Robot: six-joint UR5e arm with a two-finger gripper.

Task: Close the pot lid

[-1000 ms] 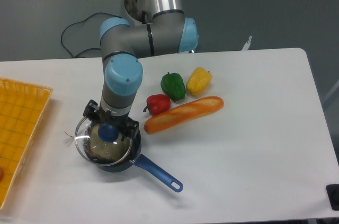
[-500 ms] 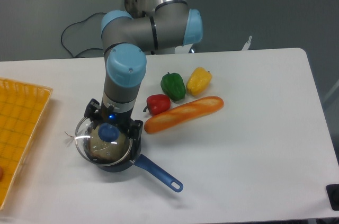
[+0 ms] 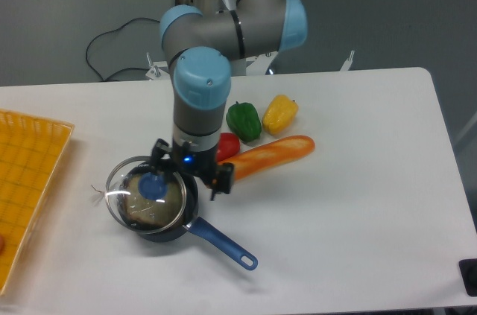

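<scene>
Now that the gripper [image 3: 190, 168] has let go and shifted right, jaws open and empty, the lid [image 3: 146, 194] sits on the pot [image 3: 165, 226]; looks pretty much closed.

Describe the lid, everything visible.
The lid is a round clear glass disc with a thin metal rim and a blue centre knob. It lies on the dark pot, about level but offset toward the left, its rim overhanging that side. Something pale shows through the glass. The gripper sits just right of the knob; its fingers do not appear to hold it.
</scene>
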